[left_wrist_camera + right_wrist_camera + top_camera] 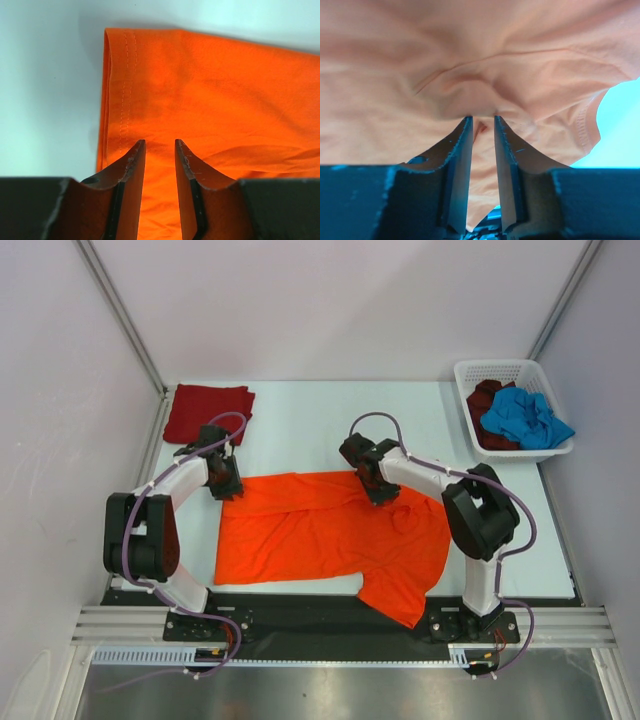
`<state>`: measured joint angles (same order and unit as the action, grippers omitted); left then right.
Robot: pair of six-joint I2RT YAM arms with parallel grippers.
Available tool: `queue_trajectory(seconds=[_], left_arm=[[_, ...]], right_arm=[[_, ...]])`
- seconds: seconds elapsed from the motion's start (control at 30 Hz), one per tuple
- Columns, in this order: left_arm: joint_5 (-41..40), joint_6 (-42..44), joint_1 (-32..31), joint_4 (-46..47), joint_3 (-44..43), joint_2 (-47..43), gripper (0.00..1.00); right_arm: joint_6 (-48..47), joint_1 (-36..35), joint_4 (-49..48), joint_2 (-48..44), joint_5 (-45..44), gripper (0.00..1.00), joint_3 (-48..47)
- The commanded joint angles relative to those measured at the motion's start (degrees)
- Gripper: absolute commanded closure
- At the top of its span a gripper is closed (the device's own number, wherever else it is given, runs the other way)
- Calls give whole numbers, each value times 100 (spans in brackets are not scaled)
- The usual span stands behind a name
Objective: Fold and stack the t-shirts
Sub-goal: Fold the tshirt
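Elbows bent, left pincer (159, 143) and right pincer (481, 119) narrowly parted, tips on orange t-shirt (320, 535).

Spread shirt (320, 530) lies mid-table (300, 430) toward the near edge, one sleeve (395, 595) hanging over that edge right of centre. Folded shirt (207, 410) at far left corner; basket (462, 375) at far right corner, two crumpled shirts (520, 418) in it. Left gripper (228, 488) over spread shirt's far left corner, right gripper (378, 495) at its far edge, right of centre.
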<state>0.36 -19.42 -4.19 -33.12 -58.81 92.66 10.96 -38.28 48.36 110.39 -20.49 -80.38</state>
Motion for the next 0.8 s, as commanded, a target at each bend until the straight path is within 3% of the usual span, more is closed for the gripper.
queue_trajectory(seconds=[0.0, 0.17, 0.77], left_arm=[[25, 79, -21, 96, 71, -214, 65], [43, 79, -21, 87, 27, -178, 65], [17, 105, -21, 34, 1, -214, 65]], right_arm=[[99, -171, 174, -430, 54, 72, -84], [47, -179, 33, -326, 107, 79, 145], [-156, -162, -433, 343, -254, 73, 119]])
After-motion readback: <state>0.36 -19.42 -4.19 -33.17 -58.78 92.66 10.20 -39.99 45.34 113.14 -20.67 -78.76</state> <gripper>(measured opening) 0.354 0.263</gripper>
